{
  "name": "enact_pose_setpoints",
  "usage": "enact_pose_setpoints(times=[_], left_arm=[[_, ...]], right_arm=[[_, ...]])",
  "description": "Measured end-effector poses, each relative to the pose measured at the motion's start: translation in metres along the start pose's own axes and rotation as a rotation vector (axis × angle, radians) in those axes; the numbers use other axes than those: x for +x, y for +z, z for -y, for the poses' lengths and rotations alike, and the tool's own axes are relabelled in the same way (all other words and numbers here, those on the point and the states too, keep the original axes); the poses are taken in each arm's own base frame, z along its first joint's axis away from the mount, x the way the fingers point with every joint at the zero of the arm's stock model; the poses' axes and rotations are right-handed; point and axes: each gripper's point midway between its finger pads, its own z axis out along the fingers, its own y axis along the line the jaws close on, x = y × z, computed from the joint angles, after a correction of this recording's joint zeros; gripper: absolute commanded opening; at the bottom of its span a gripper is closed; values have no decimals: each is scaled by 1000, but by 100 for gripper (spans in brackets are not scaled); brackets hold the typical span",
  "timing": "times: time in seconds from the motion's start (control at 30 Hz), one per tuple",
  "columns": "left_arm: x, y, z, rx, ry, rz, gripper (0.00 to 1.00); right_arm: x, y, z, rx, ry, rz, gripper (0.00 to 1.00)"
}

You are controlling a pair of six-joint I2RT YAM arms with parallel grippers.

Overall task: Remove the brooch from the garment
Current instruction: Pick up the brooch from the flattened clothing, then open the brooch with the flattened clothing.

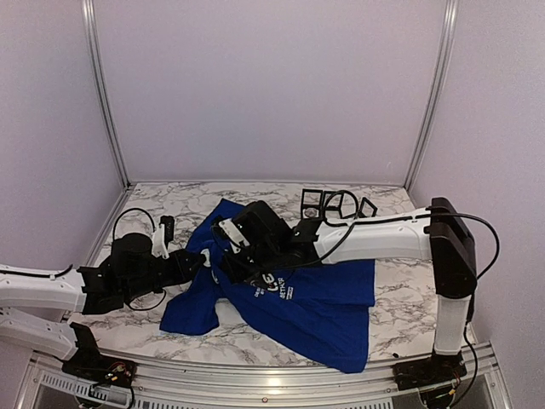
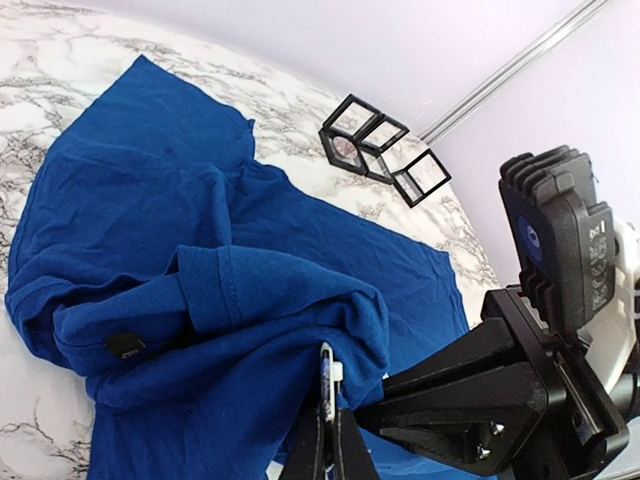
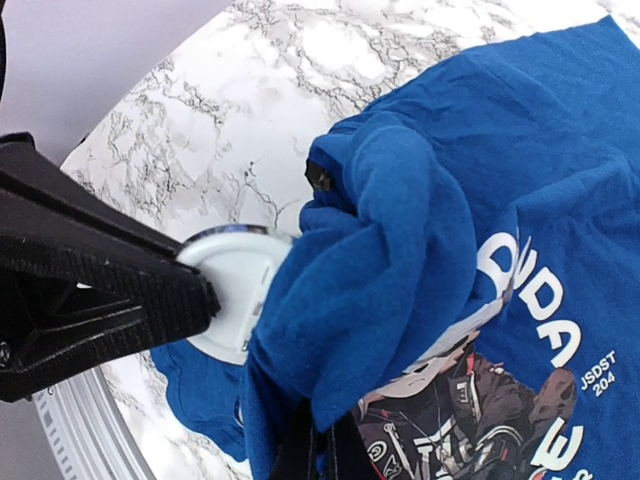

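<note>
**Ann:** Both arms met at the nine o'clock side of the royal-blue short-sleeved cotton T-shirt [image 1: 324,307] with the panda print. It sprawled from the centre of the white marble-patterned table [image 1: 400,317] toward five o'clock.

**Ben:** And the left gripper [image 2: 325,440] had its jaws pressed tight on the round white disc brooch [image 3: 235,290], right against a bunched fold of the cloth.

**Ann:** The right gripper [image 3: 310,450] was pinching that same blue fold just beside it. That looked like an anchor, so the cloth would not follow the pin when the brooch was pulled.

**Ben:** The right wrist view gave the disc's pale face. The left wrist view showed it only as a thin white edge between the fingers.

**Ann:** From the top the black wrists hid it only partly. That view did show the set of black open square frames [image 1: 336,203] at one o'clock, well apart from the action.
</note>
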Motion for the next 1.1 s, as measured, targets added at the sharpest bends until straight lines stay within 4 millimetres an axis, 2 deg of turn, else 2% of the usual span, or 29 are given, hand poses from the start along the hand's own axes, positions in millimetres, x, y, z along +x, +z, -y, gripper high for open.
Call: enact_pose_setpoints(times=[0.13, 0.27, 0.5, 0.63, 0.77, 0.93, 1.1], left_arm=[[-7, -3, 11, 43, 15, 72, 0], [-16, -6, 14, 67, 7, 136, 0], [-23, -5, 23, 99, 18, 192, 0], [-23, -2, 27, 117, 18, 205, 0], [-28, 0, 33, 150, -9, 230, 0], [-30, 3, 42, 207, -48, 244, 0], [-27, 6, 49, 259, -88, 233, 0]], right_arm=[[-11, -15, 3, -14, 40, 39, 24], [-22, -36, 7, -49, 88, 96, 35], [-45, -66, 4, -132, 159, 197, 48], [-55, -73, -5, -207, 188, 235, 54], [-48, -73, -5, -278, 239, 233, 63], [-34, -69, 8, -325, 314, 215, 63], [-36, -74, 11, -406, 372, 250, 55]])
